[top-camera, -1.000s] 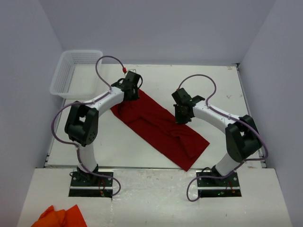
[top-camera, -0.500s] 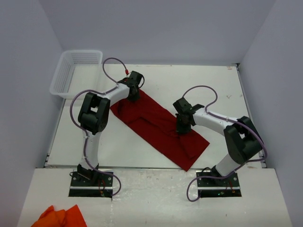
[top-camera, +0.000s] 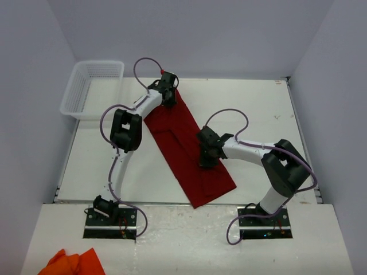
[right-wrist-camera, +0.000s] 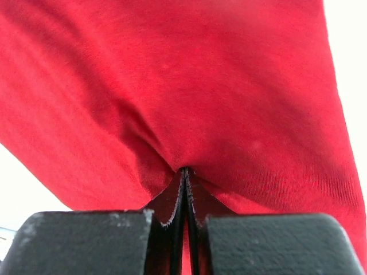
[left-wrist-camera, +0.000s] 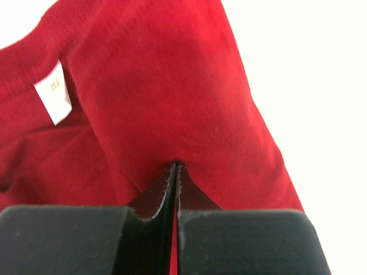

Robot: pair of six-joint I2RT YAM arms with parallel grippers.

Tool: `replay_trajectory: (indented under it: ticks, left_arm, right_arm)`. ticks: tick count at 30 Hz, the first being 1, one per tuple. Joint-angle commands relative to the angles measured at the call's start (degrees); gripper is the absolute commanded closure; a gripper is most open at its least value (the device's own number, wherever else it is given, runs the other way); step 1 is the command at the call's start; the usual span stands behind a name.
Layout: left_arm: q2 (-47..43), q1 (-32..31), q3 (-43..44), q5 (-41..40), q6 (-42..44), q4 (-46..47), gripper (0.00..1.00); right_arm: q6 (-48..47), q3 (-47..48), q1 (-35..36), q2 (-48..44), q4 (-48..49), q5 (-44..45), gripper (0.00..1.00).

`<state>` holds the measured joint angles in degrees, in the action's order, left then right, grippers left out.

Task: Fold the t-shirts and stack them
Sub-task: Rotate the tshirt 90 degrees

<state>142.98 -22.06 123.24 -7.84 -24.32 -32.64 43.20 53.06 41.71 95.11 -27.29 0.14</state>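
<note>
While both pairs of jaws are clamped flat on red cloth, the shirt's long axis decides the coming move. The left gripper (left-wrist-camera: 176,172) pinches a thin fold with no gap between its fingers. A white label (left-wrist-camera: 53,93) sits just beside that pinch, so this looks like the collar end. The right gripper (right-wrist-camera: 183,172) is closed the same way on a raised ridge of fabric.

Outward from the hands, the red t-shirt (top-camera: 183,137) lies as a long, narrow strip on the table (top-camera: 258,103). Its length runs slantwise away from the white basket (top-camera: 92,86). The end nearer the basket is the one in the left gripper. The other end lies well apart from the basket, towards the arm bases. The right gripper sits past the middle of the strip, near the long edge that faces away from the basket. That leaves the end farthest from the basket free.

The left arm is bent at the elbow to reach its end. The right arm is bent at the elbow, its forearm low and reaching sideways towards the basket side. I judge the lengthwise fold done and a crosswise fold next, carried along the strip's length. An orange cloth (top-camera: 71,262) waits off the table, far from the basket.
</note>
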Motion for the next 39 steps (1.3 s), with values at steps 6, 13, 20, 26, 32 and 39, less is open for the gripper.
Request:
replay_trajectory:
  ticks: [6,13,20,26,32,39]
  left_arm:
    - [6.5,6.3,10.0,13.0,7.0,-0.2,1.0]
    - [-1.6,7.4,7.0,14.6,15.5,6.1,1.0]
    - [-17.3,6.6,-3.8,14.2,10.5,9.6,0.8]
    - [-23.6,4.8,-10.3,5.9,9.0,7.2,0.53]
    - [-20.1,4.8,-8.5,-3.1,10.4,3.6,0.54]
    - [-14.9,4.8,-8.1,-3.9,11.0,2.4,1.0]
  right_arm:
    - [-2.1,9.2,6.4,8.2,-2.9,-2.4,1.0]
    - [-8.6,20.4,8.6,5.9,-8.4,2.3,1.0]
    - [-12.3,21.3,8.6,-3.4,-14.4,9.4,0.56]
    - [-10.8,11.6,8.7,-7.4,-11.3,6.4,0.42]
    - [-10.3,6.4,8.7,-8.9,-7.0,2.0,0.51]
    - [-10.7,5.1,8.7,-9.6,-6.1,3.1,0.54]
